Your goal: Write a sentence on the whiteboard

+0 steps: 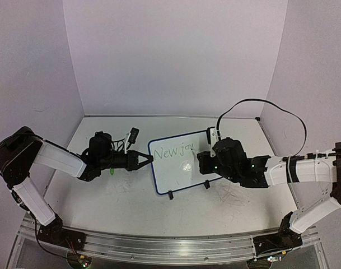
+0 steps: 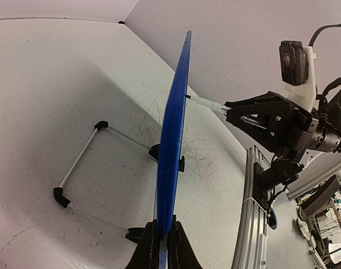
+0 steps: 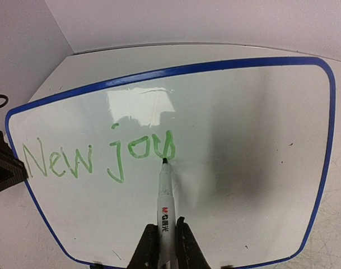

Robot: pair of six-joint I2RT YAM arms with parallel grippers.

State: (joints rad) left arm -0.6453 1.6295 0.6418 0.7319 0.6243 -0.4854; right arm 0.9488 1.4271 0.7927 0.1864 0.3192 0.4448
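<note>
Green sentence, reading "New jou", sits on the whiteboard just ahead of the right gripper, clamped on a marker whose tip touches the last letter, while the left gripper pinches the board's rim.

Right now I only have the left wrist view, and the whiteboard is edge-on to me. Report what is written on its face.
Observer: In the right wrist view the sentence reads "New jo" in green, followed by an unfinished letter shaped like a u.
Operator: Give me the marker tip against those letters.
Observer: The marker, shut in the right end effector, has its tip at the lower right of that last letter. The whiteboard is unwritten to the right of it.
</note>
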